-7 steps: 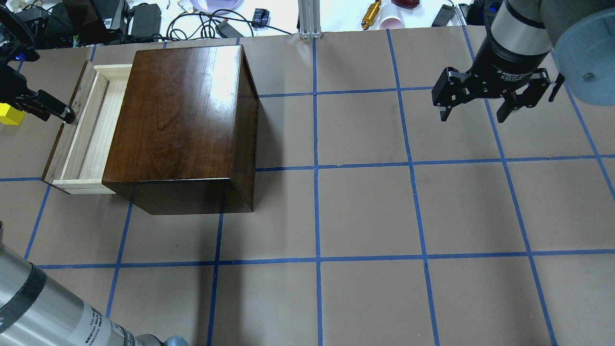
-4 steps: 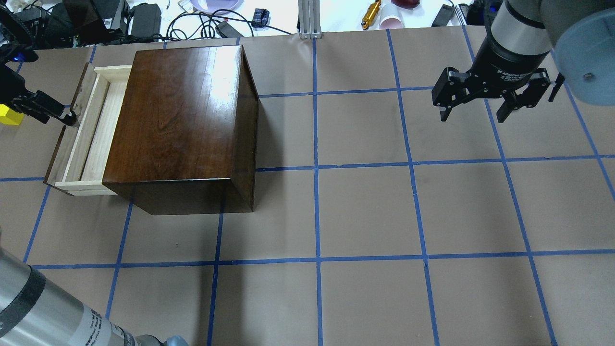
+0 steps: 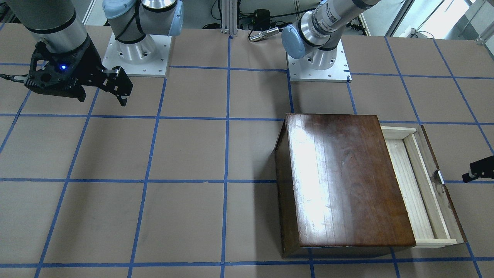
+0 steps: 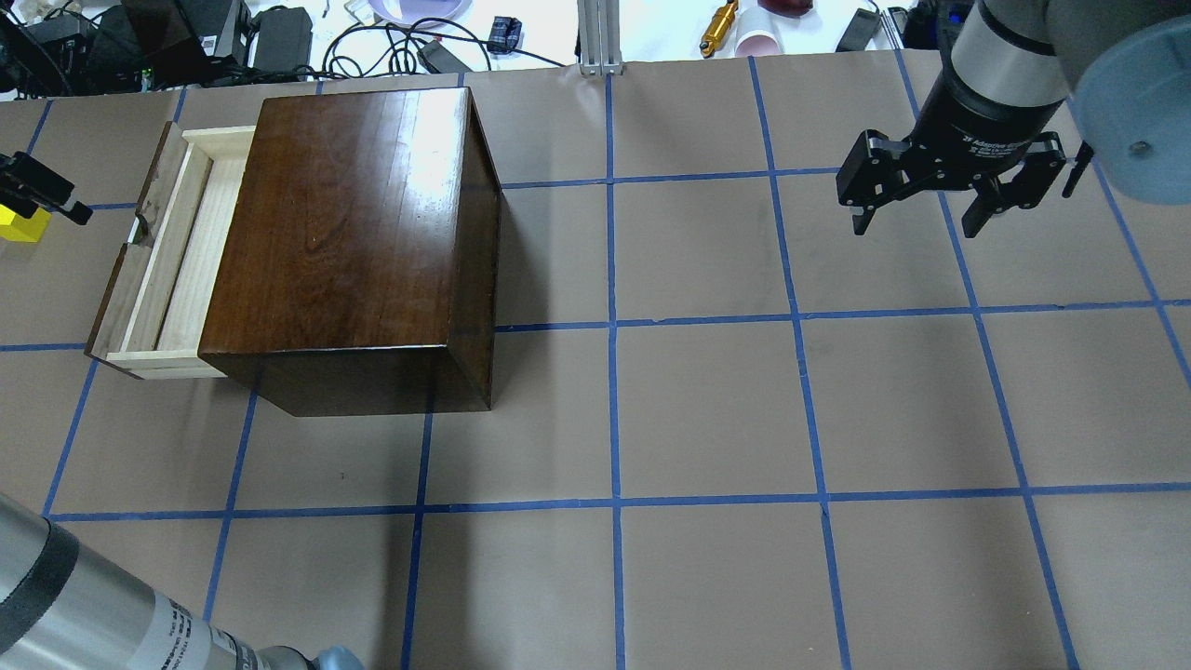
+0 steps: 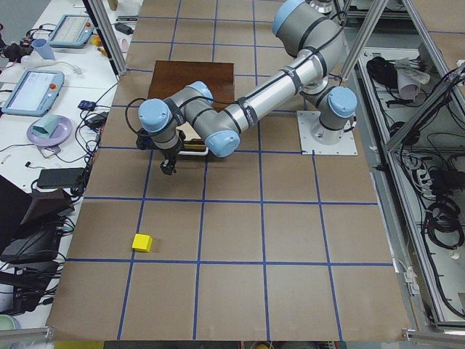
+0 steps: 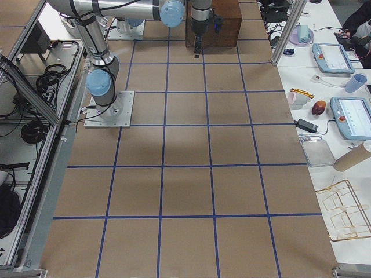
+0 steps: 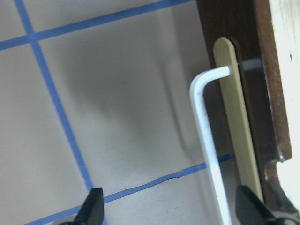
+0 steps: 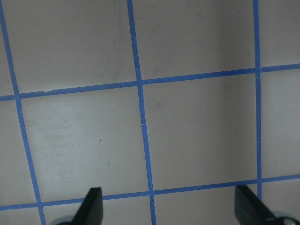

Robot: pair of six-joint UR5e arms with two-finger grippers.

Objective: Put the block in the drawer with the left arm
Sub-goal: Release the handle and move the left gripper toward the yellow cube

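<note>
Yellow at the far left edge: the block sits on the brown paper table, outside the drawer and apart from it, not yet picked up. Just above it in the overhead view hangs the left gripper, and the wrist camera shows its fingertips spread wide with nothing between them. Next over, the drawer stands part-way out of the dark wooden box, with a narrow strip of pale tray showing. So the job now looks like the pick: get square over the cube, drop with the fingers straddling two flat faces, close gently. Then carry it high enough to clear the dark front panel and let go low over that slim opening. Far right, the right gripper hovers, fingers apart, empty, well out of the way.
</note>
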